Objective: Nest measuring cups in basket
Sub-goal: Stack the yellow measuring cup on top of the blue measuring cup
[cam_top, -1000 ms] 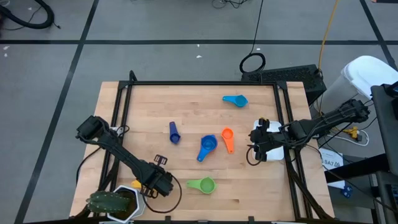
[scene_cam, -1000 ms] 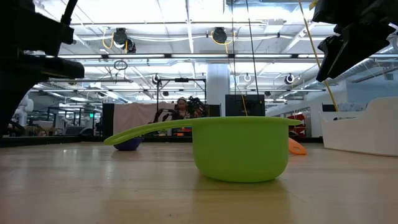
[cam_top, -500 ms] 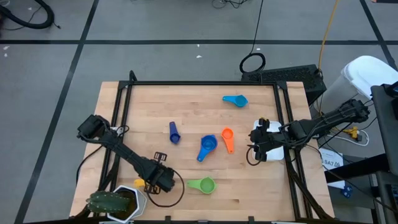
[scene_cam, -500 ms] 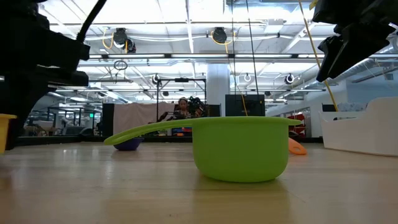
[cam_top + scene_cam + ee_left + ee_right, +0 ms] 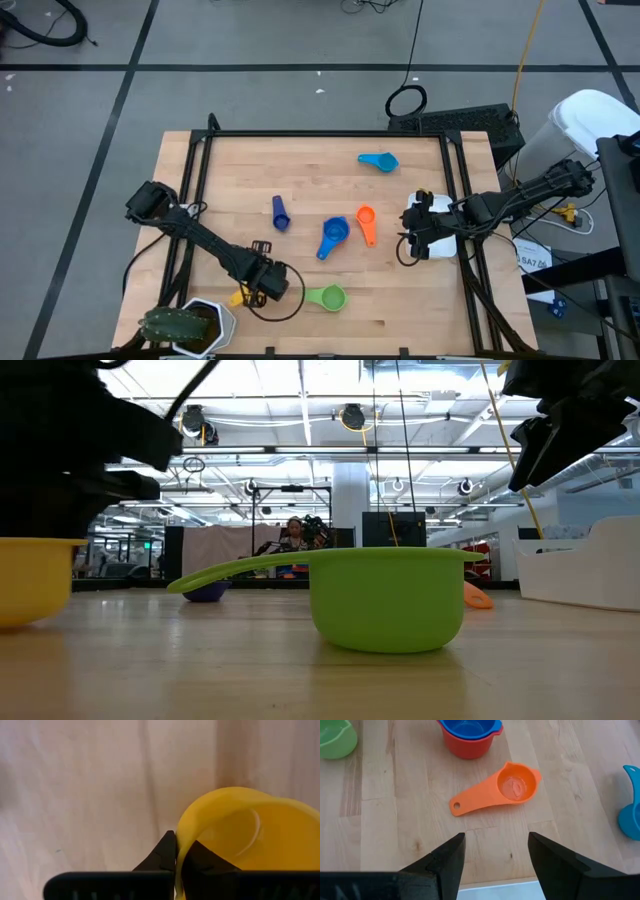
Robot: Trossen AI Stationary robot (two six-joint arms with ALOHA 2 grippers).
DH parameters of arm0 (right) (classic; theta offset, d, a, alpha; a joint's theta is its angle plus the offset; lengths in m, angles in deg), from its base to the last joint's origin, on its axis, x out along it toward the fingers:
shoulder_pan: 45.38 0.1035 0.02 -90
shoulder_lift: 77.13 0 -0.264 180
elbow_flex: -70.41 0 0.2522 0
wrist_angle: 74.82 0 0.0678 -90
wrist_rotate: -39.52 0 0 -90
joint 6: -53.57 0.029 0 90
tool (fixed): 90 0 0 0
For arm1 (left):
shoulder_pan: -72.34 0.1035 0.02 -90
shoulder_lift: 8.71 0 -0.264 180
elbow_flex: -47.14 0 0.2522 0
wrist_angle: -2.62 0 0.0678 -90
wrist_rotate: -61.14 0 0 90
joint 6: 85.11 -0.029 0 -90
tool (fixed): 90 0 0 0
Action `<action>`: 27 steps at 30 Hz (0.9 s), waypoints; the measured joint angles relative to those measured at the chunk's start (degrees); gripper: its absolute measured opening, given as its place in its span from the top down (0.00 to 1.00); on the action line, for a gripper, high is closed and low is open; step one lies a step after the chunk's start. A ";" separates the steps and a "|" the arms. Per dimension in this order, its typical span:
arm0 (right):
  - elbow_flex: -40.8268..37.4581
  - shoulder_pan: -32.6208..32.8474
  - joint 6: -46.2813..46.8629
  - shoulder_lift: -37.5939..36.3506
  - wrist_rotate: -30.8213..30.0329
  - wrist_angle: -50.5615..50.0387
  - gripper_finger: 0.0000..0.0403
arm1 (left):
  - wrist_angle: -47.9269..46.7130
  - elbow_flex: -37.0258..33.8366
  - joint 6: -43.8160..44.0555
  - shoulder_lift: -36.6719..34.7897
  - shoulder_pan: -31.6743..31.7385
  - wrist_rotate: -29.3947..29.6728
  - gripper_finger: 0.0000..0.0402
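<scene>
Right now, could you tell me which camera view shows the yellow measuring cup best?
The left wrist view: the yellow cup is large at its lower right, its rim pinched by the left gripper. The low view shows only its side, the high view just a sliver; the right wrist view misses it.

yellow cup (image 5: pixel 250 840) | green cup (image 5: pixel 385 600) | orange cup (image 5: pixel 505 790) | blue cup (image 5: pixel 467 727) — nested in red cup (image 5: pixel 465 747)

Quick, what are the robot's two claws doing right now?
Left gripper: shut on the rim of the yellow plastic measuring cup.
Right gripper: open, holding nothing, above the white rectangular basket.
</scene>
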 joint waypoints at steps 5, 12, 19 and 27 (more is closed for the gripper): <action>0.00 0.00 0.00 0.00 0.00 0.00 0.48 | 0.01 0.04 1.32 0.02 2.01 0.67 0.99; 0.00 0.00 -0.08 0.00 -0.09 0.01 0.48 | 2.84 0.10 4.82 0.06 4.55 2.49 0.99; 0.00 0.00 -0.66 0.00 -1.64 0.02 0.48 | 2.97 5.75 5.50 0.50 6.09 5.93 0.99; -1.53 0.00 0.03 0.00 -1.60 0.78 0.48 | 2.97 13.74 4.43 0.37 8.97 11.94 0.99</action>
